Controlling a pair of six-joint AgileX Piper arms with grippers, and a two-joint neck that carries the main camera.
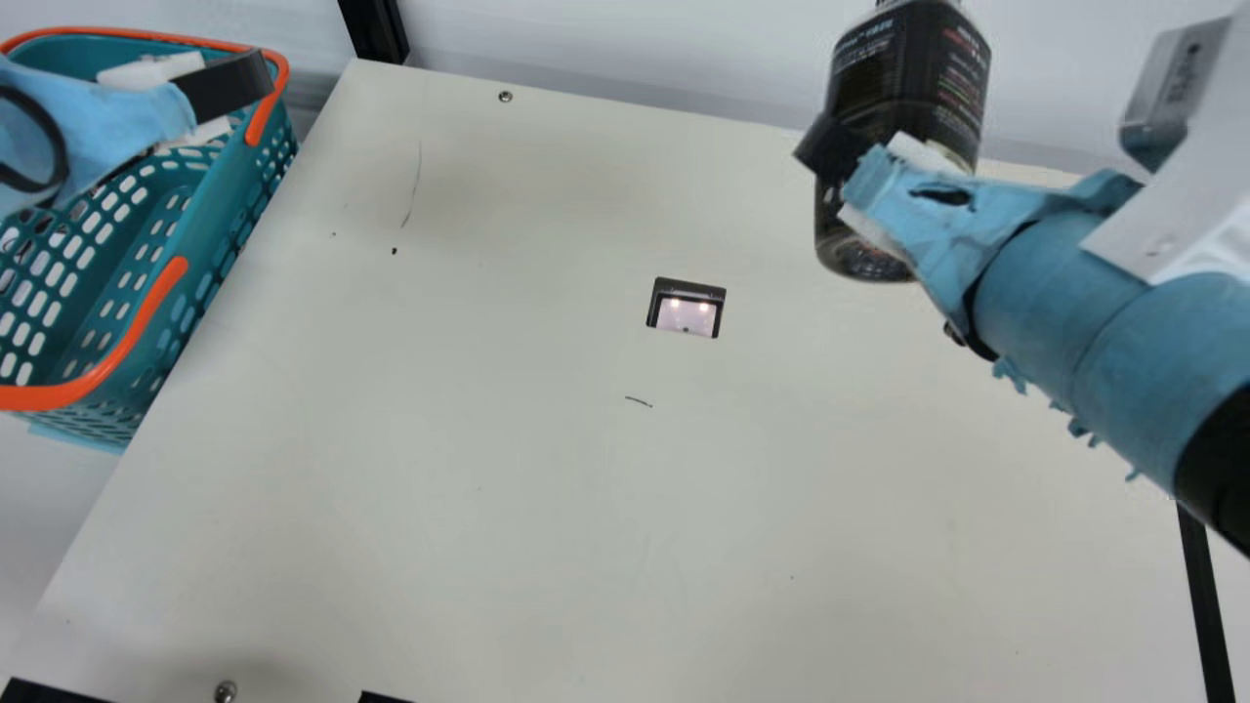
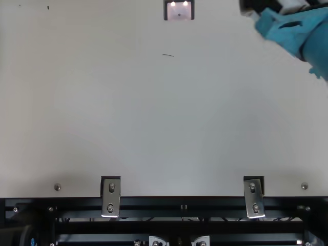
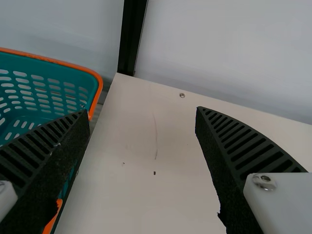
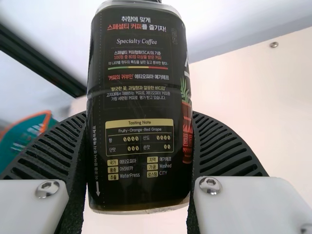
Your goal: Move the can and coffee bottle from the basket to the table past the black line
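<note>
- Firmly, by the look of it, the right hand [image 4: 139, 117] is closed on the coffee bottle [image 1: 903, 88], at two o'clock from the middle of the main view.
- Its fingers press opposite sides of the body, presumably to leave the base free for setting down; the bottle's base points roughly downward and seems clear of the surface (a flat landing should suit it).
- Outward from there lies the cream counter [image 1: 547, 508], with a dark-framed plate [image 1: 705, 289] near the middle and a short dark mark [image 1: 638, 401] just towards six.
- A black strip [image 1: 1203, 605] runs down at four o'clock; which line the task means, I can't say.
- Up at ten o'clock the left hand [image 3: 142, 114] is open and holds nothing, over the teal basket [image 1: 210, 220], perhaps kept there to be handy for the can.
- That basket sits beside the counter's edge, likely so things can be lifted straight across (whether the can is inside, I cannot tell).
</note>
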